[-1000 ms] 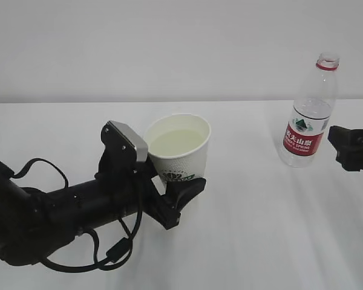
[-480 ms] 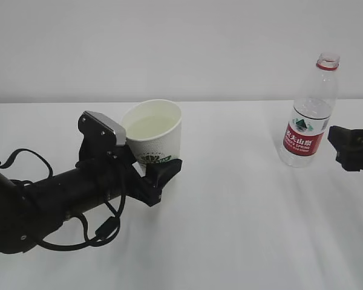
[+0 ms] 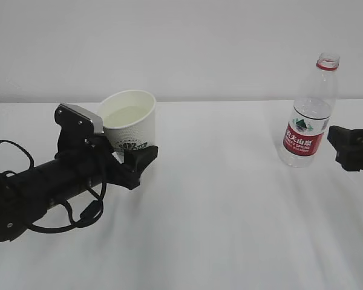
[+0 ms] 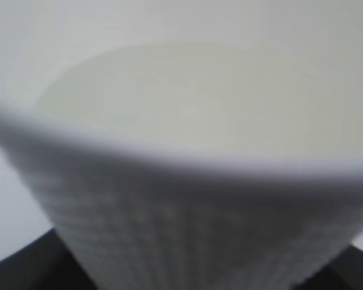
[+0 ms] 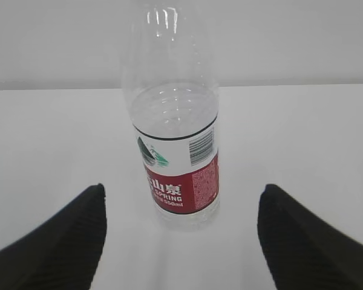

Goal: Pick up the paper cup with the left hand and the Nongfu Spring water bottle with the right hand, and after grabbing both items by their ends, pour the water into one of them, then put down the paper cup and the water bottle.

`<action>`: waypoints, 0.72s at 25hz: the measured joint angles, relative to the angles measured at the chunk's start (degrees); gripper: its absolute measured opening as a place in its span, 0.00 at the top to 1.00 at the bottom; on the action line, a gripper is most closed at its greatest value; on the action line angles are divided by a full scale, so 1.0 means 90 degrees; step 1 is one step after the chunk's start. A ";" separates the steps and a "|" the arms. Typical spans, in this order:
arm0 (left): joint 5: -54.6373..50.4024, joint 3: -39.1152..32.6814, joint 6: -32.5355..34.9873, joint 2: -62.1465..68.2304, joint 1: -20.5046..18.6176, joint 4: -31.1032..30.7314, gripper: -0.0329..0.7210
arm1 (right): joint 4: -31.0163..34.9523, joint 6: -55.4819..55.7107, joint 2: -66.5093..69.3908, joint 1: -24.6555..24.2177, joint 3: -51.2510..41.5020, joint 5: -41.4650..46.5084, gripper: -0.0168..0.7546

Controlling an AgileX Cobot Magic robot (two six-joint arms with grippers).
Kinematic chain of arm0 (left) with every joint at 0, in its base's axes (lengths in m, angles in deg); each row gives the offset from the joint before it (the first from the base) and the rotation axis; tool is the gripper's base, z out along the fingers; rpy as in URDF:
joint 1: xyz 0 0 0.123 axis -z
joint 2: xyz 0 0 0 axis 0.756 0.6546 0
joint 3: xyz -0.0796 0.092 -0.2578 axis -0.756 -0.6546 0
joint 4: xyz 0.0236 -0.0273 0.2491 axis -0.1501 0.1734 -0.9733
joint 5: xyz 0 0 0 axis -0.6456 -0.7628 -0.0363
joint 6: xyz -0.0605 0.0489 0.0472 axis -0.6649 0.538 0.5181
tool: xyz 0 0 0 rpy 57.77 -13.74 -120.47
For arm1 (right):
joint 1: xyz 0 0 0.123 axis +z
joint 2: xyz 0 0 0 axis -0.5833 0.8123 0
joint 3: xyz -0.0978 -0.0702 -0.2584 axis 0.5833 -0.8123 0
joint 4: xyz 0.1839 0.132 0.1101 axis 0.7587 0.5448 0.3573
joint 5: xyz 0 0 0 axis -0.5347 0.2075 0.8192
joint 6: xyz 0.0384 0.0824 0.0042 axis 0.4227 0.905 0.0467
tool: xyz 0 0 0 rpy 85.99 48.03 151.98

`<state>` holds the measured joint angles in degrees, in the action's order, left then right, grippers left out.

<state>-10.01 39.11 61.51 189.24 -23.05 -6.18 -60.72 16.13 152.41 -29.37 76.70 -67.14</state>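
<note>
Place: lab-style test bench
Signs: bare white table (image 3: 230, 229), plain white wall (image 3: 181, 42), black robot arm (image 3: 42, 187) with cables

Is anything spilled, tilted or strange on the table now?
No spill shows. The paper cup, holding liquid, leans slightly in the left claw. The Nongfu Spring water bottle stands upright, uncapped, ahead of the open right claw.
</note>
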 joint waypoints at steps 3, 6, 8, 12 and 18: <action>0.0000 0.0000 0.0000 0.0000 -0.0140 0.0000 0.23 | 0.0000 0.0000 0.0000 0.0000 0.0000 0.0000 0.22; 0.0000 0.0000 0.0000 0.0000 -0.0267 0.0000 0.23 | 0.0000 0.0000 0.0000 0.0000 0.0000 0.0000 0.22; 0.0000 0.0000 0.0000 0.0000 -0.0363 0.0000 0.23 | 0.0000 0.0000 0.0000 0.0000 0.0000 0.0000 0.22; 0.0000 0.0000 0.0011 0.0000 -0.0578 0.0000 0.23 | 0.0000 0.0000 0.0000 0.0000 0.0000 -0.0002 0.22; 0.0000 0.0000 0.0014 0.0000 -0.0872 0.0000 0.23 | 0.0000 0.0000 0.0000 0.0000 0.0000 -0.0002 0.22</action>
<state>-10.01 39.11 61.64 189.24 -30.90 -6.18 -60.72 16.13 152.41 -29.37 76.70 -67.16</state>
